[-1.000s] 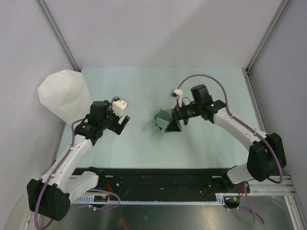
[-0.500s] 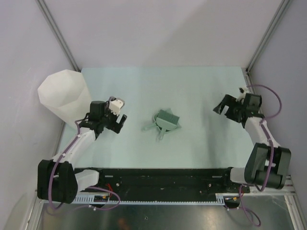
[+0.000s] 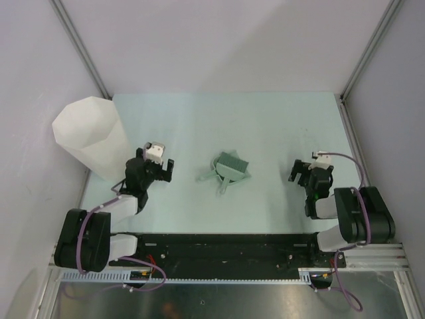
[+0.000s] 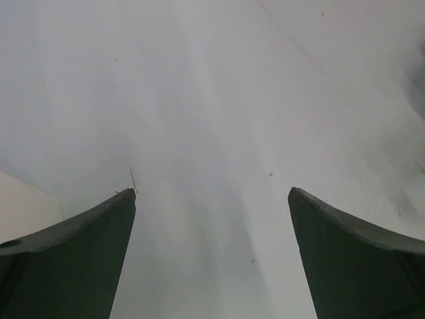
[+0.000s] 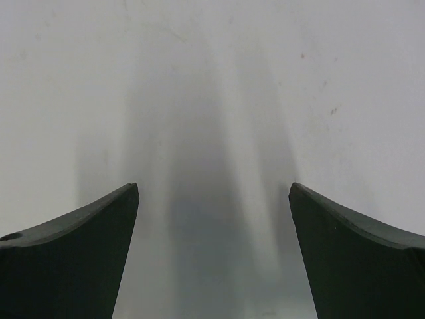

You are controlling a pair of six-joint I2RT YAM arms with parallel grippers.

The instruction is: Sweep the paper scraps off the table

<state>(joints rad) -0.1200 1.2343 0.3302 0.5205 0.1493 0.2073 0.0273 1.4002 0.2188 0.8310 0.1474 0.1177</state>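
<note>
My left pincer (image 4: pixel 212 193) and my right pincer (image 5: pixel 214 187) were both released, fingers spread wide with nothing between them. Each hung low over the pale mint-green table (image 3: pixel 265 126), about halfway between its front and back edges, one to either side. Between them, well apart from both, a small green dustpan-and-brush set (image 3: pixel 230 169) lay on the middle of the table. A tall translucent white faceted bin (image 3: pixel 88 136) stood at the table's left edge, near my left pincer.
</note>
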